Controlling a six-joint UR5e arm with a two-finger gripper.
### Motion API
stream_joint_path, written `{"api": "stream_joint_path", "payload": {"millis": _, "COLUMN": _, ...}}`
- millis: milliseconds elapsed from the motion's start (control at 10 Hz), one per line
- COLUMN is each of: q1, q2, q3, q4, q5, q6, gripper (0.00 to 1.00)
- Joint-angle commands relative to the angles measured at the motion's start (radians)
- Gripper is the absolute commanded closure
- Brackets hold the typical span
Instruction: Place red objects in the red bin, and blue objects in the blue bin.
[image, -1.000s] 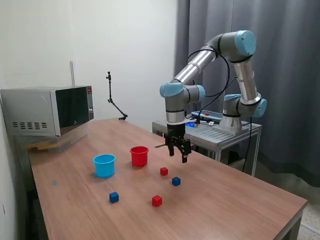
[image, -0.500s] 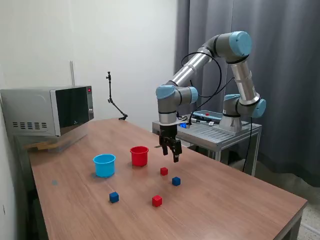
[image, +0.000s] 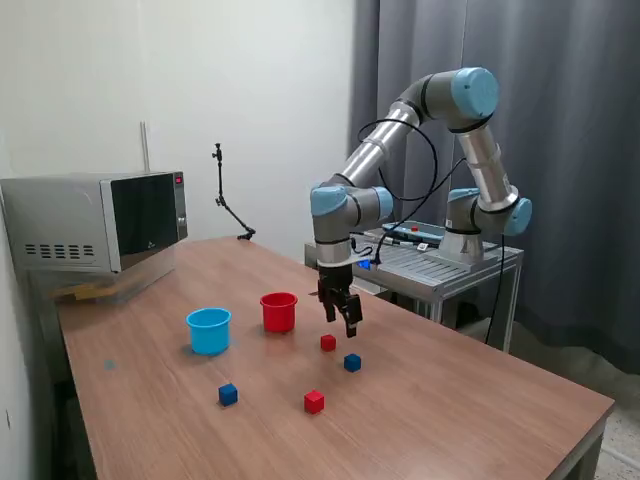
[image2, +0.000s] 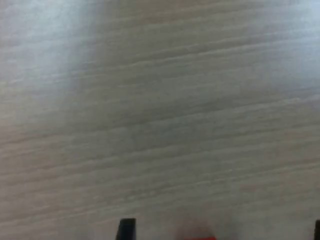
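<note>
No text, label or number could be read anywhere. The microwave (image: 95, 221) carried a small red patch on its control strip, too small to make out. The wrist view was blurred.

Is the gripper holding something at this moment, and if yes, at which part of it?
Nothing is held. The gripper hangs open above the table, over a red cube it has not touched; all four cubes lie on the wood.
</note>
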Motion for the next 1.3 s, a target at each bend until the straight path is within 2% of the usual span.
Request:
{"api": "stream_joint_path", "payload": {"millis": 0, "q1": 0.001, "q2": 0.020, "q3": 0.002, "q4": -0.010, "q5": 0.001, "q6": 0.000, "gripper": 0.00}}
{"api": "stream_joint_path", "payload": {"millis": 600, "q1": -0.001, "q2": 0.041, "q3": -0.005, "q4": -0.118, "q5": 0.007, "q6": -0.006, "gripper": 0.00}}
{"api": "stream_joint_path", "payload": {"millis": 1200, "q1": -0.018, "q2": 0.051, "q3": 0.001, "q4": -0.121, "q5": 0.003, "q6": -0.009, "gripper": 0.00}}
